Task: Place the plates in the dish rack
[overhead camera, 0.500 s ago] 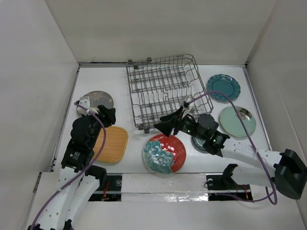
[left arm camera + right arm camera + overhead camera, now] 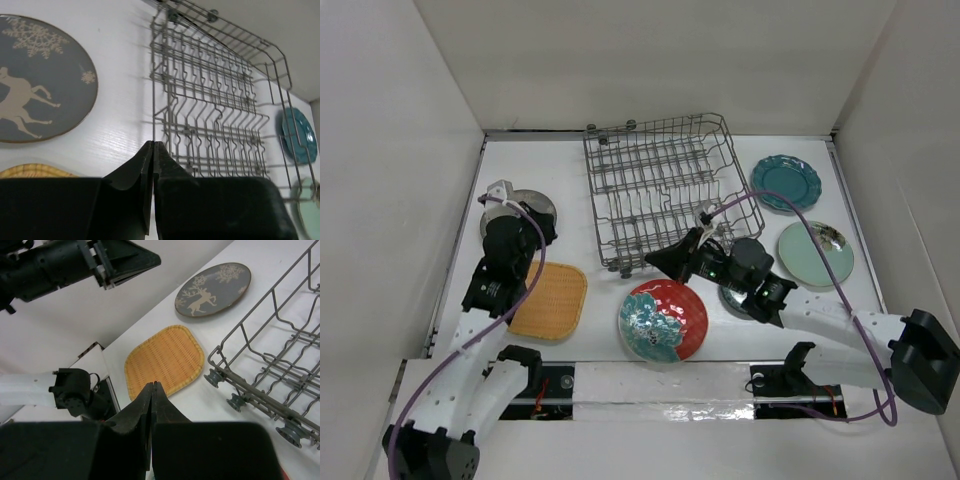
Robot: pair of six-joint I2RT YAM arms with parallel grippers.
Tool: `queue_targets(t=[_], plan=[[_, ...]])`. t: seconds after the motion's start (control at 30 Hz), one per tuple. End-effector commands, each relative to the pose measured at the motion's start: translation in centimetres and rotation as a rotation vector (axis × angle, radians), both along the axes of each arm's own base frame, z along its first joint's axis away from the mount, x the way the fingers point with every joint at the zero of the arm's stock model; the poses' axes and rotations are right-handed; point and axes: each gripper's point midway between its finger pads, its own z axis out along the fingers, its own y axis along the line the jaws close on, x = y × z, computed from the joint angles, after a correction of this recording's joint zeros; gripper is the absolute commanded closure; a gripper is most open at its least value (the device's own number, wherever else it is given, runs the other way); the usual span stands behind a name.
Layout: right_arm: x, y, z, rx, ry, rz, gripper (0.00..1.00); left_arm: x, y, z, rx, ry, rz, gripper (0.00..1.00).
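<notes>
The grey wire dish rack (image 2: 660, 185) stands at the back middle with nothing in it. Six plates lie flat around it: grey-brown (image 2: 525, 203), orange woven (image 2: 555, 300), red-and-teal floral (image 2: 663, 320), a small dark teal-rimmed one (image 2: 733, 300) partly under my right arm, dark teal scalloped (image 2: 785, 182) and pale mint (image 2: 815, 253). My left gripper (image 2: 542, 228) is shut and empty, hovering at the grey-brown plate's (image 2: 35, 85) near edge, pointing at the rack (image 2: 215, 100). My right gripper (image 2: 652, 260) is shut and empty near the rack's front corner, above the floral plate, facing the orange plate (image 2: 165, 360).
White walls enclose the table on the left, back and right. The rack's small feet (image 2: 215, 377) rest on the white tabletop near the orange plate. In the right wrist view the left gripper (image 2: 155, 260) hangs above the deer-patterned grey plate (image 2: 212, 289).
My left arm has moved slightly toward the back, now partly covering the grey-brown plate. The right gripper has shifted slightly. No plate has moved.
</notes>
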Motion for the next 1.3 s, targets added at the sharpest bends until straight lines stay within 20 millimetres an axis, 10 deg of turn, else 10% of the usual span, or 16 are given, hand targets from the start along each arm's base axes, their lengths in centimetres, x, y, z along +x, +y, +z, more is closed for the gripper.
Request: queue_targets(t=[0.0, 0.2, 0.43, 0.53, 0.73, 1.27], plan=[[-0.3, 0.7, 2.0, 0.033, -0.041, 0.031, 1.0, 2.5, 1.7, 1.6, -0.135, -0.024, 0.087, 1.0], [-0.2, 0.5, 2.0, 0.02, -0.032, 0.024, 1.0, 5.3, 5.4, -2.7, -0.326, 0.052, 0.235, 1.0], [-0.1, -0.3, 2.7, 0.017, -0.044, -0.013, 0.98, 4.1, 14.3, -8.2, -0.368, 0.099, 0.567, 0.49], [-0.3, -0.6, 3.0, 0.016, -0.049, -0.012, 0.98, 3.6, 16.5, -9.7, -0.391, 0.133, 0.615, 0.43], [-0.5, -1.1, 3.4, 0.02, -0.051, -0.024, 0.97, 3.1, 18.3, -14.8, -0.475, 0.275, 0.63, 0.42], [-0.6, -2.0, 4.1, 0.025, -0.066, -0.05, 0.96, 6.2, 18.7, -19.6, -0.565, 0.355, 0.609, 0.56]])
